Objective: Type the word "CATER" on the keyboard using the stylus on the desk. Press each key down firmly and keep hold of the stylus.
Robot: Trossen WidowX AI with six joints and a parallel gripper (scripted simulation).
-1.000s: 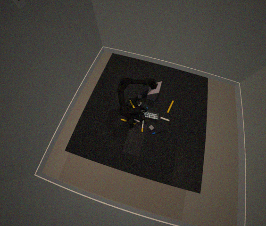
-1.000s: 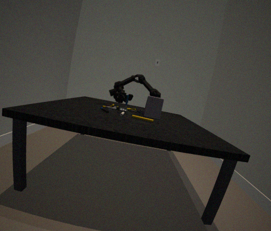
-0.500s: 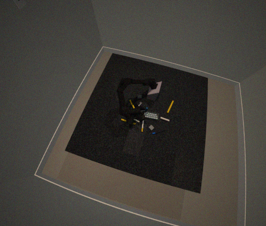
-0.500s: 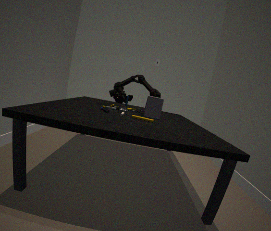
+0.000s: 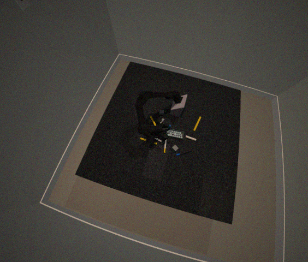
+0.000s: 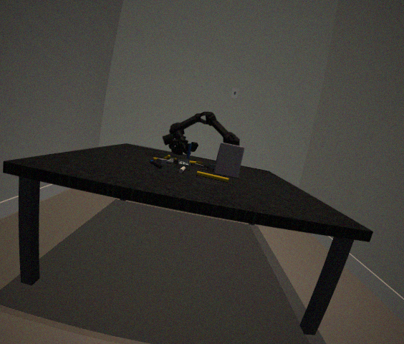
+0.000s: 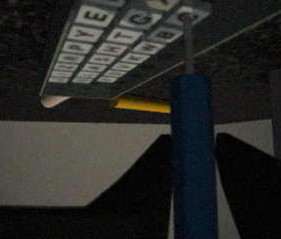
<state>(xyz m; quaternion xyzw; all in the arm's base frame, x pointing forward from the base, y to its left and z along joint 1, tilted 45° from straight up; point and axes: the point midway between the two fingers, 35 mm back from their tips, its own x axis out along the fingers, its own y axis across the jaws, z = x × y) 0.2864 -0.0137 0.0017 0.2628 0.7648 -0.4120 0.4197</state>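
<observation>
The keyboard (image 5: 175, 133) (image 6: 184, 163) (image 7: 118, 36) lies flat on the dark desk, its white keys seen at a steep angle in the wrist view. My gripper (image 6: 191, 147) (image 7: 193, 135) is shut on the blue stylus (image 6: 189, 153) (image 7: 192, 184). The stylus is held roughly upright with its thin grey tip downward. In the wrist view the tip is at the end key beside B, in that key row. The tip partly covers that key's letter, which looks like a C. Whether the key is pushed down cannot be told.
A yellow bar (image 5: 197, 123) (image 6: 212, 176) and a white cylinder (image 5: 190, 137) (image 6: 182, 169) (image 7: 53, 101) lie beyond the keyboard's far end. A grey upright panel (image 5: 180, 104) (image 6: 228, 160) stands nearby. A blue-and-black pen (image 5: 178, 154), a grey square (image 5: 175, 147) and a yellow-and-white stick (image 5: 164, 150) lie beside the keyboard.
</observation>
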